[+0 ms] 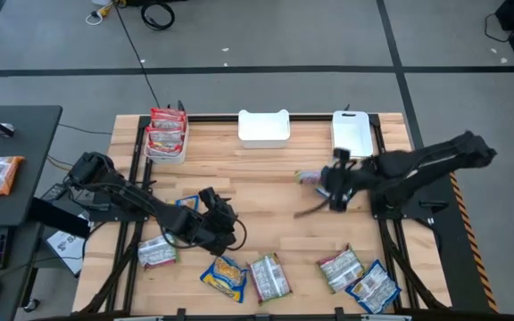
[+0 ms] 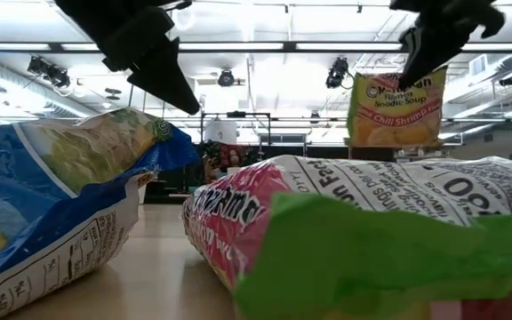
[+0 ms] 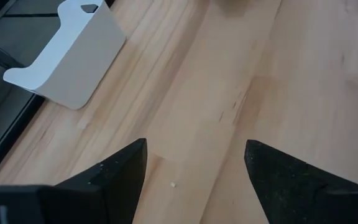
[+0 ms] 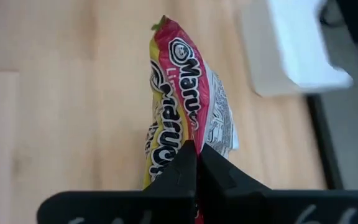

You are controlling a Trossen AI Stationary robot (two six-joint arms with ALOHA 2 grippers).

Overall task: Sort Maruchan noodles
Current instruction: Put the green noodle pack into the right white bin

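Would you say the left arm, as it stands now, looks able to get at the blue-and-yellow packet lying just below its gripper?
Probably yes. The left gripper is open and empty, the blue-and-yellow packet lies flat close by on the table, and nothing sits between them. The right gripper is away, shut on a lime packet.

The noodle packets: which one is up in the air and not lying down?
The green-and-pink packet pinched in the right end effector, hanging near the right white bin. The others lie on the table or in the left bin.

wood surface [image 1: 275, 192]: three white bins [image 1: 264, 127] along far edge, left one holding red packets [image 1: 166, 132]; loose noodle packets [image 1: 269, 275] scattered along near edge.
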